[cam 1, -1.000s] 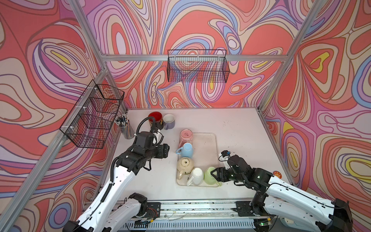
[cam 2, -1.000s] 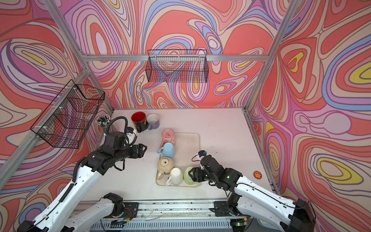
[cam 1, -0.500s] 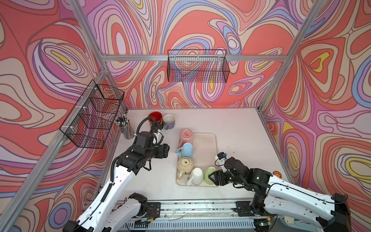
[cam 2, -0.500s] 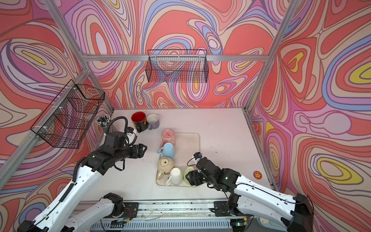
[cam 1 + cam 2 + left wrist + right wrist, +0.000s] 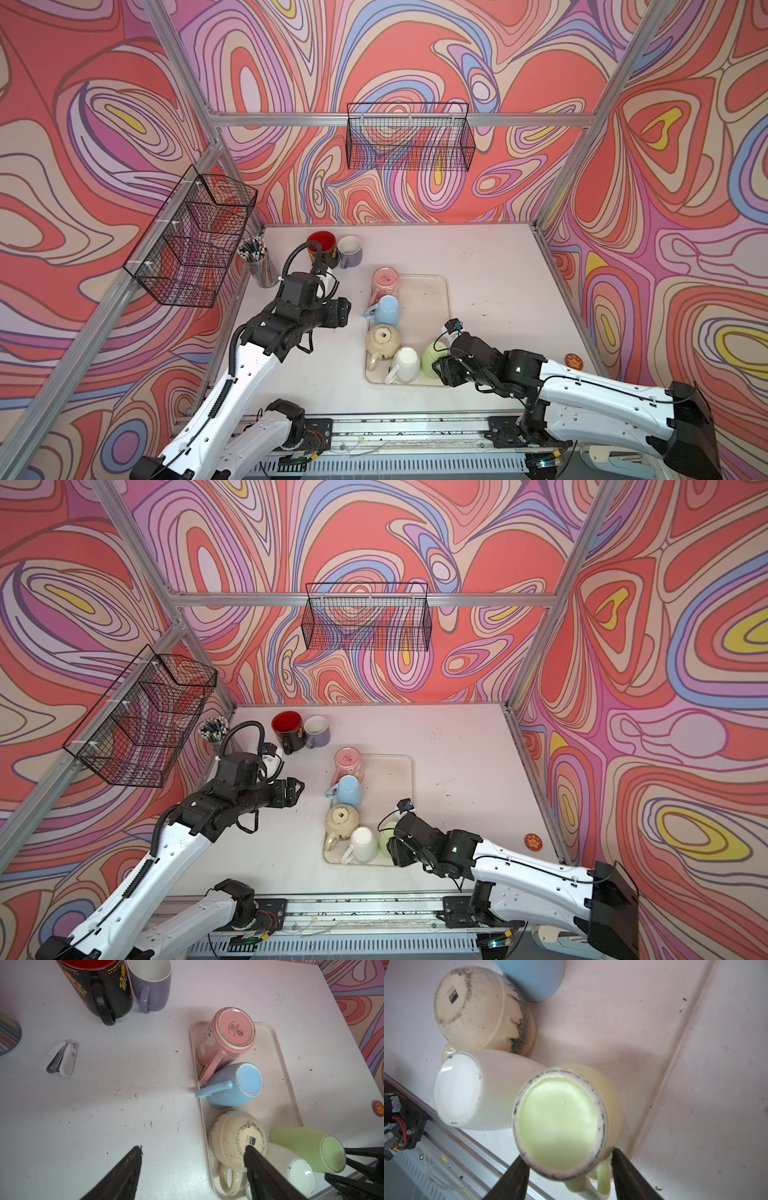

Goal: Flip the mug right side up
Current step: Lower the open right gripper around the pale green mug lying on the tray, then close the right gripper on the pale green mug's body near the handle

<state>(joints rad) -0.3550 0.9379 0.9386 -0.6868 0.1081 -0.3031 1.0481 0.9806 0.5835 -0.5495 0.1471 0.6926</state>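
Observation:
A light green mug (image 5: 558, 1122) stands upside down at the tray's near right corner, next to a white upside-down mug (image 5: 467, 1088). My right gripper (image 5: 568, 1154) is closing on the green mug's base end, one finger (image 5: 517, 1174) against the base rim and the other against the body beside the handle. In both top views the right gripper (image 5: 441, 368) (image 5: 395, 850) covers part of the green mug (image 5: 432, 357) (image 5: 384, 837). My left gripper (image 5: 343, 313) (image 5: 193, 1147) hangs open and empty over bare table left of the tray.
The cream tray (image 5: 432, 299) also holds upside-down pink (image 5: 385, 280), blue (image 5: 386, 309) and cream (image 5: 382, 340) mugs. A red-and-black mug (image 5: 321, 245) and a lavender mug (image 5: 349, 249) stand upright at the back. A stapler (image 5: 60, 1059), pencil cup (image 5: 255, 257) and orange disc (image 5: 573, 360) lie around.
My right gripper shifted slightly at the green mug and its jaws narrowed around the base. The left arm has not moved.

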